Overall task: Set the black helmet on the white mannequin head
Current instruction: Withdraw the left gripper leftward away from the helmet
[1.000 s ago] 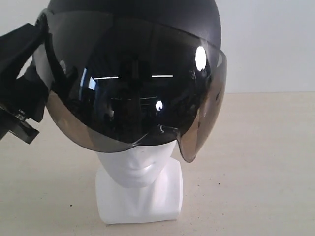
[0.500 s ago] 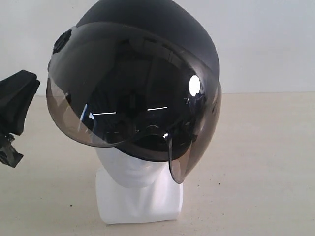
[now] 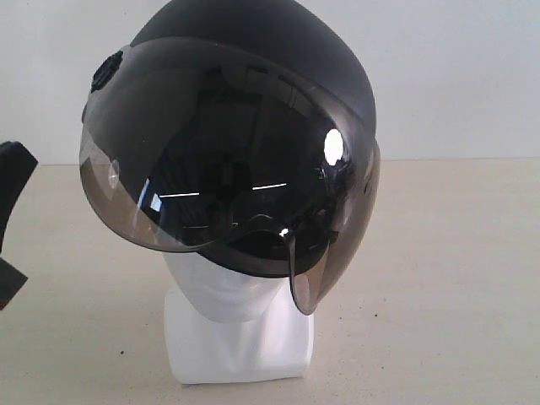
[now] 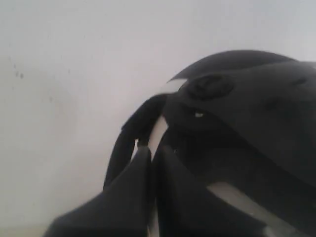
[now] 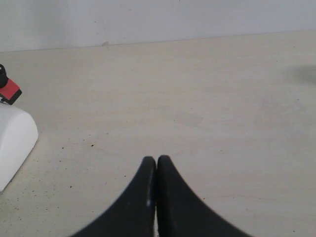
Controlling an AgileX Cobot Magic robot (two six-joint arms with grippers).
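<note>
The black helmet (image 3: 253,51) sits on the white mannequin head (image 3: 238,333), tipped to one side. Its smoky visor (image 3: 219,169) hides the face down to the mouth. Only the chin, neck and squarish base show. At the left edge of the exterior view, a dark part of my left arm (image 3: 10,228) stands apart from the helmet. In the left wrist view my left gripper (image 4: 154,149) is shut on nothing, just short of the helmet's side (image 4: 256,108). My right gripper (image 5: 156,160) is shut and empty, low over the table.
The beige table (image 3: 439,270) spreads around the head, with a pale wall behind. In the right wrist view a white rounded object (image 5: 12,143) lies at the frame's edge, with a small red and black part (image 5: 7,89) beside it.
My left gripper let go of the helmet and drew away to the left. The helmet dropped and tilted onto the head, then stayed still.
</note>
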